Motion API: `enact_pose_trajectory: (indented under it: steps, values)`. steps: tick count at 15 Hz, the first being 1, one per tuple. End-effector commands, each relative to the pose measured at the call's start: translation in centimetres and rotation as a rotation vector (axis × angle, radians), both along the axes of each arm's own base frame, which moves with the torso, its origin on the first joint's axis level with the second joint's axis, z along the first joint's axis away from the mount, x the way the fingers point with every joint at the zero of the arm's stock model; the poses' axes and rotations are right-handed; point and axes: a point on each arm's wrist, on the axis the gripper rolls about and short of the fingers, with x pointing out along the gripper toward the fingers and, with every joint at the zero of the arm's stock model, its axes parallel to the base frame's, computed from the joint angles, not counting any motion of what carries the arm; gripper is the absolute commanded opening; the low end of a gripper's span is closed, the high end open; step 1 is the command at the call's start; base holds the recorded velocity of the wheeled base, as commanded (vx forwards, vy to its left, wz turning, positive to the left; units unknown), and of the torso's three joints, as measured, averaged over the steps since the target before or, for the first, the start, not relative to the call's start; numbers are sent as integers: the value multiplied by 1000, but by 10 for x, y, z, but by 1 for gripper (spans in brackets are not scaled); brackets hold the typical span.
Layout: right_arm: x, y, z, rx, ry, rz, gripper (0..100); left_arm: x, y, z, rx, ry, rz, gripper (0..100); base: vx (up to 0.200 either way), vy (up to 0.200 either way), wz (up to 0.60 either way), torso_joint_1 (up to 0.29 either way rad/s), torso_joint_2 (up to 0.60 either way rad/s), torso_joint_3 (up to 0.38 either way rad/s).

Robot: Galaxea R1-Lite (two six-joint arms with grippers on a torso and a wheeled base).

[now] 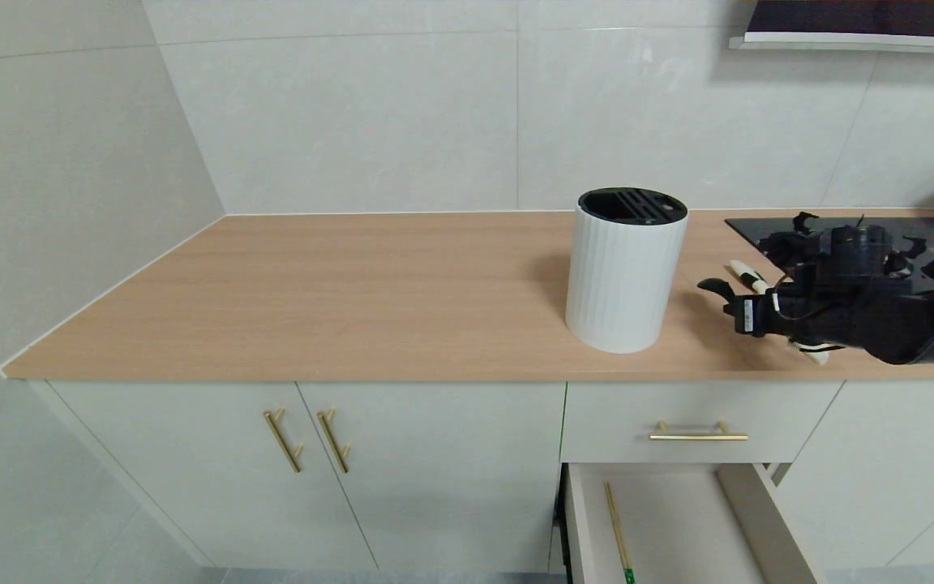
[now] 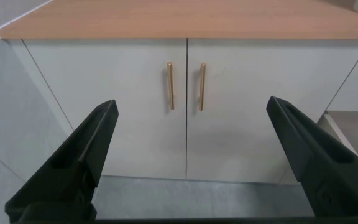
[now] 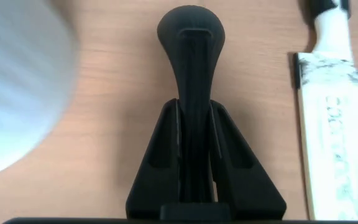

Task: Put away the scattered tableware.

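Chopstick (image 1: 618,527) in drawer (image 1: 747,519), knife (image 3: 331,155) beside right claw (image 3: 191,37)

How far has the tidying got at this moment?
Done: a chopstick lies in the open drawer. In hand: a thin black item. The right hand is shut on it over the counter, beside the knife. The left hand hangs open before the cabinet doors. Left: the knife lies on the counter next to the white holder, not yet picked up, and the drawer stands open.
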Motion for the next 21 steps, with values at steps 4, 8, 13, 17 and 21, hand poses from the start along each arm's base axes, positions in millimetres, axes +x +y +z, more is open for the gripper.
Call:
enact_pose_trajectory:
  steps: [4, 8, 13, 17, 21]
  values:
    - [-110, 3, 35, 2, -2, 16, 0, 0, 0, 0, 0, 0, 1, 100, 0, 0, 0, 0, 0, 0]
    - [-143, 4, 29, -4, 25, 28, 0, 0, 0, 0, 0, 0, 1, 100, 0, 0, 0, 0, 0, 0]
    - [-159, 23, 11, -85, 82, 143, 0, 0, 0, 0, 0, 0, 1, 100, 0, 0, 0, 0, 0, 0]
    - [-163, 26, 7, -93, 97, 161, 0, 0, 0, 0, 0, 0, 1, 100, 0, 0, 0, -145, 338, 199]
    - [-173, 35, 4, -113, 103, 230, 0, 0, 0, 0, 0, 0, 1, 100, 0, 0, 0, -205, 487, 283]
